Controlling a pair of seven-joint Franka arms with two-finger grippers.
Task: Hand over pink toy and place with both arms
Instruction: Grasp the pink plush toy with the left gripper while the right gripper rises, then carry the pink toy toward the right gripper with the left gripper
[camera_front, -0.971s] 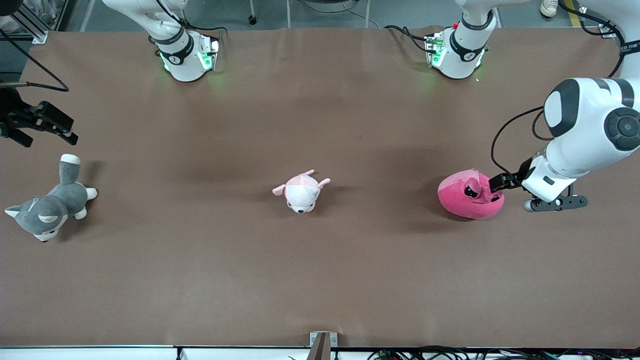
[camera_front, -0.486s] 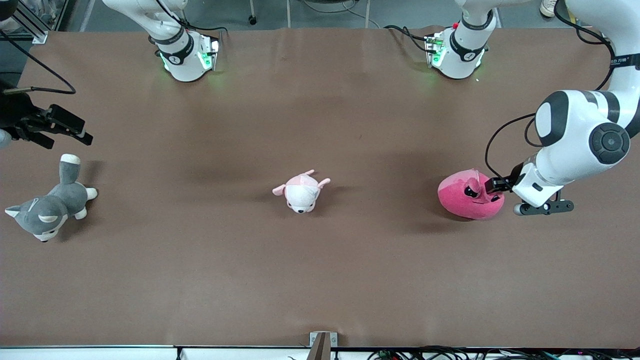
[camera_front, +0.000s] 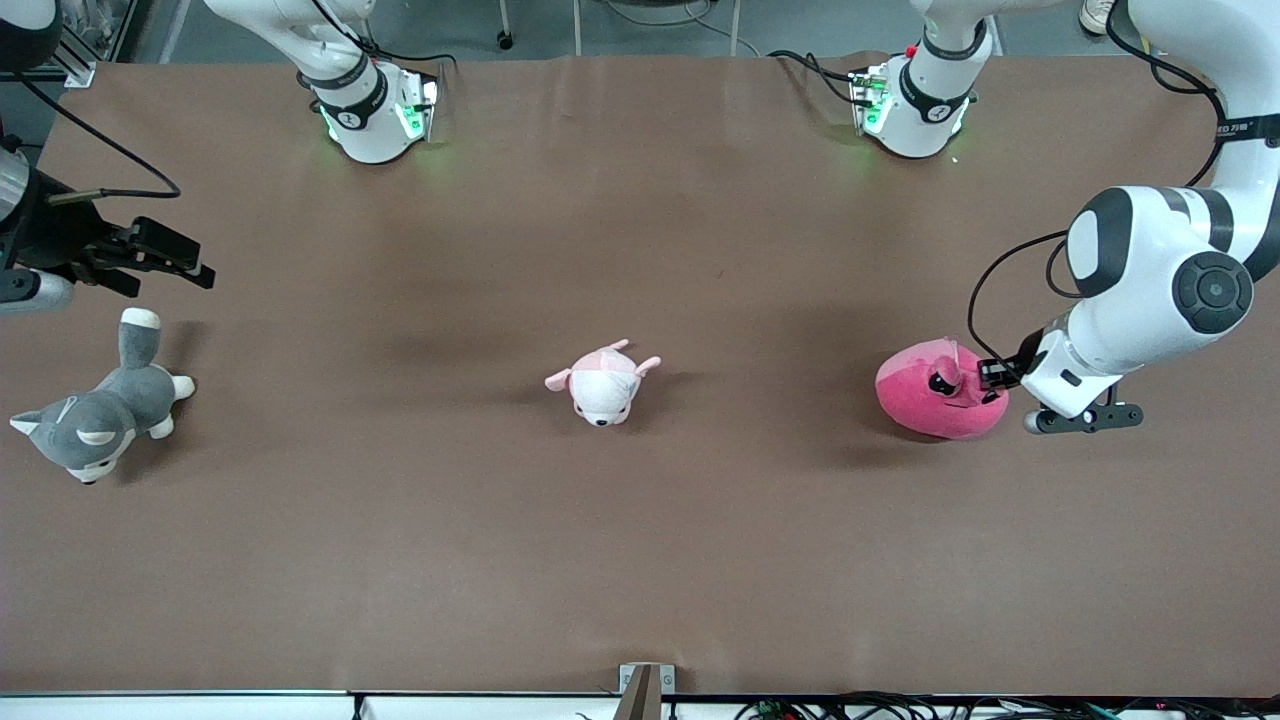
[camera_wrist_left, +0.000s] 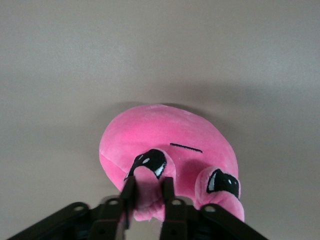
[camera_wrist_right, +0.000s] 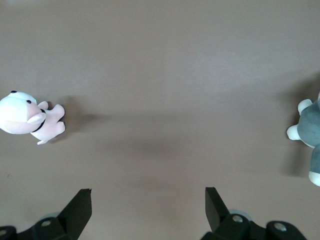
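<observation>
Left gripper (camera_wrist_left: 148, 192) jaws pinching pink toy (camera_front: 935, 392) ear on surface (camera_front: 640, 520); right gripper (camera_wrist_right: 147, 207) hovering, jaws wide, empty.

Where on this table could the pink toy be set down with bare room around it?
Bare patches lie between the pink toy and the pale plush, and between that plush and the husky. The strip nearer the camera is bare too. It is tight by the left gripper.

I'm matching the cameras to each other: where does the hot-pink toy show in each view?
Front view: pink toy lies on the table toward the left arm's end, at the left gripper.
Left wrist view: pink toy fills the middle, one ear pinched.
Right wrist view: not in it.
Shared landmark: brown table.
</observation>
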